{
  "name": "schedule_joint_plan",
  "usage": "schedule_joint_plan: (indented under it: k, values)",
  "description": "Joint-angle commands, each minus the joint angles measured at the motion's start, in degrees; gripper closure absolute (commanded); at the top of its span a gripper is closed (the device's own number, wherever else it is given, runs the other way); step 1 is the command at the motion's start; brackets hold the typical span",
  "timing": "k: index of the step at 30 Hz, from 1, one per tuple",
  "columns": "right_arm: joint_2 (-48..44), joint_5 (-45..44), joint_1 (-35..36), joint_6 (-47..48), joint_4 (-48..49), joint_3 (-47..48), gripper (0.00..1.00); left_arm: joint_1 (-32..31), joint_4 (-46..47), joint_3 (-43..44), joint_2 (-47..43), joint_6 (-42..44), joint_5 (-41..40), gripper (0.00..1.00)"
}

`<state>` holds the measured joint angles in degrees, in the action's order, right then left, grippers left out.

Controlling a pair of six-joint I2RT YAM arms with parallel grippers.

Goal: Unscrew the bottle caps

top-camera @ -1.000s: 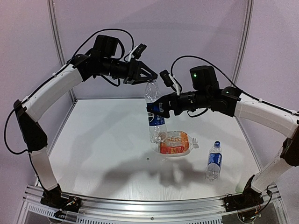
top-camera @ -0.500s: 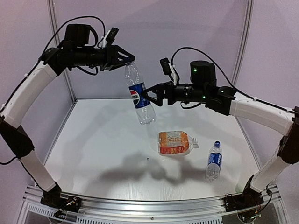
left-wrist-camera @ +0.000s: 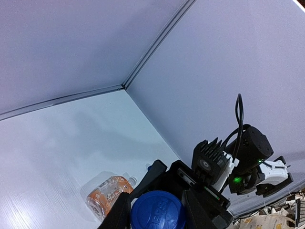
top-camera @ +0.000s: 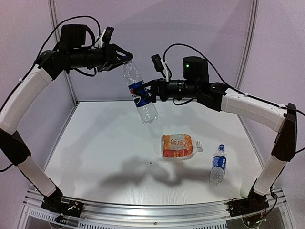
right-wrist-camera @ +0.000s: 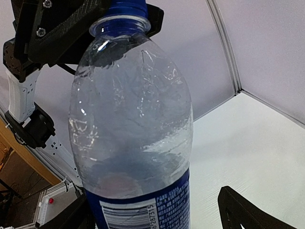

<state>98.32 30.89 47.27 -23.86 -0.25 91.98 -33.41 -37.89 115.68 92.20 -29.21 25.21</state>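
A slim clear bottle with a blue label [top-camera: 140, 95] hangs tilted high above the table, neck up. My left gripper [top-camera: 125, 59] is shut on its blue cap [left-wrist-camera: 158, 210], which fills the space between the fingers in the left wrist view. My right gripper [top-camera: 144, 94] sits around the label with its jaws open; in the right wrist view a gap shows between the bottle [right-wrist-camera: 133, 119] and the right finger [right-wrist-camera: 238, 210]. The cap [right-wrist-camera: 125, 5] shows at the top of that view.
A squat orange-labelled bottle [top-camera: 178, 146] lies on the table, its whitish cap [top-camera: 199, 148] pointing right. Another slim blue-labelled bottle [top-camera: 218, 164] with a blue cap [top-camera: 221, 147] lies nearer the right front. Walls and frame posts stand close behind.
The bottle has gone from beside the orange bottle up and to the left, now tilted. Both arms moved left with it, and the right jaws have loosened from the label.
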Motion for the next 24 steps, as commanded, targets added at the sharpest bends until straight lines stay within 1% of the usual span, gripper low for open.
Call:
schedule_joint_plan:
  k: [1, 6, 13, 14, 15, 16, 17, 18, 19, 20, 21, 22, 24]
  values:
    - [1.46, 2.43, 0.37, -0.15, 0.07, 1.83, 0.13, -1.32, 1.84, -0.98, -1.71, -1.55, -2.75, 1.00]
    - [2.99, 3.84, 0.37, -0.30, -0.23, 3.54, 0.20, -1.83, 2.14, -1.66, -2.28, -1.95, -4.23, 1.00]
    - [3.28, 4.24, 0.37, -0.26, -0.76, 3.93, 0.40, -1.68, 2.47, -3.83, -3.70, -2.16, -6.55, 1.00]
    - [3.28, 4.40, 0.42, -0.15, -1.04, 3.91, 0.43, -1.62, 2.59, -4.22, -3.96, -2.10, -6.83, 0.97]
    - [3.25, 4.50, 0.42, -0.14, -1.26, 3.85, 0.45, -1.47, 2.82, -4.68, -4.52, -1.97, -6.88, 0.90]
    - [3.08, 4.63, 0.38, -0.06, -1.38, 3.78, 0.47, -1.30, 3.08, -5.11, -4.87, -1.75, -6.46, 0.74]
    - [3.02, 4.76, 0.38, -0.05, -1.52, 3.73, 0.49, -1.04, 3.32, -5.23, -5.21, -1.10, -5.56, 0.46]
    - [2.82, 4.83, 0.37, 0.14, -1.79, 3.73, 0.50, -0.90, 3.21, -5.02, -5.63, 0.03, -4.96, 0.26]
    - [2.62, 4.98, 0.37, 0.19, -1.97, 3.79, 0.50, -0.75, 2.14, -4.68, -5.85, 2.39, -4.76, 0.16]
    - [2.44, 5.15, 0.38, 0.28, -2.23, 3.88, 0.50, -0.28, 1.41, -4.45, -6.10, 4.03, -4.41, 0.10]
    - [2.14, 5.33, 0.38, 0.42, -2.51, 4.04, 0.51, 0.50, 1.11, -4.41, -6.28, 5.00, -3.15, 0.09]
    - [1.87, 5.63, 0.42, 0.54, -2.77, 4.23, 0.51, 1.80, 1.16, -4.40, -6.36, 5.22, 0.74, 0.10]
    - [1.39, 6.51, 0.42, 0.73, -3.34, 4.50, 0.52, 4.48, 2.25, -3.80, -5.89, 4.62, 8.42, 0.20]
